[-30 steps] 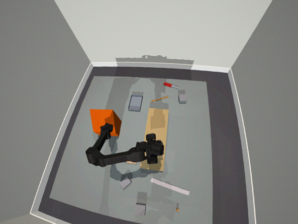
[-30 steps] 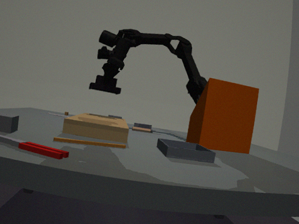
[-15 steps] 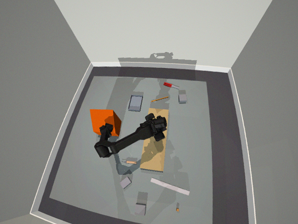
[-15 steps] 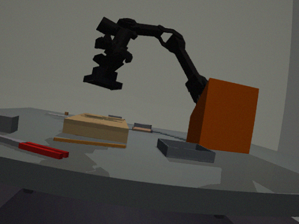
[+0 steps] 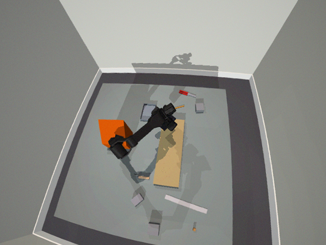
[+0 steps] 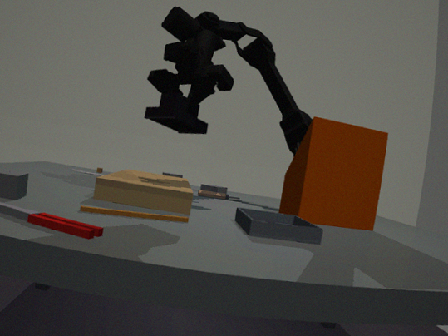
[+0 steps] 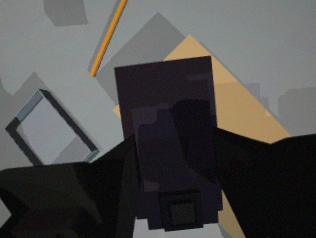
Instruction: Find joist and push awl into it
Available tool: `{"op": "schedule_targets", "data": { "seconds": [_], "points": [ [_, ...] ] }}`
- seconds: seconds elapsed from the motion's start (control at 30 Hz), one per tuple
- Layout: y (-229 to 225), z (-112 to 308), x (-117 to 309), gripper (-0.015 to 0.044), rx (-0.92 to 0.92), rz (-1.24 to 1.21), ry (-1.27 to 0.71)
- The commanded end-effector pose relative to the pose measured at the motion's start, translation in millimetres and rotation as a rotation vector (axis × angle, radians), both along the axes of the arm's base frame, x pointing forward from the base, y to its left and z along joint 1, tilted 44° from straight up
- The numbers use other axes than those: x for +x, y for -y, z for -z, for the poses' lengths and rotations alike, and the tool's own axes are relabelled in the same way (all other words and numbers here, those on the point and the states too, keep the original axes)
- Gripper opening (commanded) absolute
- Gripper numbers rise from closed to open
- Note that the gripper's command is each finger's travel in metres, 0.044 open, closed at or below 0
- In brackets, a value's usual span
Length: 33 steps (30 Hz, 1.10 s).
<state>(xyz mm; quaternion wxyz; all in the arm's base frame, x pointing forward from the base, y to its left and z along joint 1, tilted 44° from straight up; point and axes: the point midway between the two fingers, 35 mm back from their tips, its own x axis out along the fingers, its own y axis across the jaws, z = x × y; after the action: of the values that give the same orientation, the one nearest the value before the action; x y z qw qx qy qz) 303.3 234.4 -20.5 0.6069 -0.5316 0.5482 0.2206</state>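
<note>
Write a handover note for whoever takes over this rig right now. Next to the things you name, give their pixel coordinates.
Gripper (image 6: pixel 178 109) (image 7: pixel 170 133): shut on the dark, blocky stud finder (image 6: pixel 174 121) (image 7: pixel 167 85), held well above the table.
Tan rectangular floor panel (image 5: pixel 172 159) (image 6: pixel 143 195) (image 7: pixel 240 110): on the table, partly under the gripper in the top view.
Shallow grey-blue tray (image 5: pixel 141 112) (image 6: pixel 285 231) (image 7: pixel 60 117): beside the panel, no stud finder in it.
Awl: probably the thin tool with the tan handle (image 5: pixel 143 177), lying beside the panel.
Done: stud finder picked up. Whether the joist has been located, I cannot tell.
Left: confirm the joist spot, set the stud finder in the tray, take the awl, push one hole straight down.
</note>
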Motion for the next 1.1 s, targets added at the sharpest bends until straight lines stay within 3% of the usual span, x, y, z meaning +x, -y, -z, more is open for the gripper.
{"op": "schedule_targets", "data": {
  "seconds": [0.0,0.43,0.83,1.07],
  "points": [
    [-18,22,-23,0.0,-0.015,-0.073,-0.055],
    [-52,98,-112,0.0,-0.108,-0.298,-0.23],
    [-47,159,-196,0.0,-0.226,-0.484,-0.371],
    [-42,168,-199,0.0,-0.234,-0.494,-0.379]
  ]
}}
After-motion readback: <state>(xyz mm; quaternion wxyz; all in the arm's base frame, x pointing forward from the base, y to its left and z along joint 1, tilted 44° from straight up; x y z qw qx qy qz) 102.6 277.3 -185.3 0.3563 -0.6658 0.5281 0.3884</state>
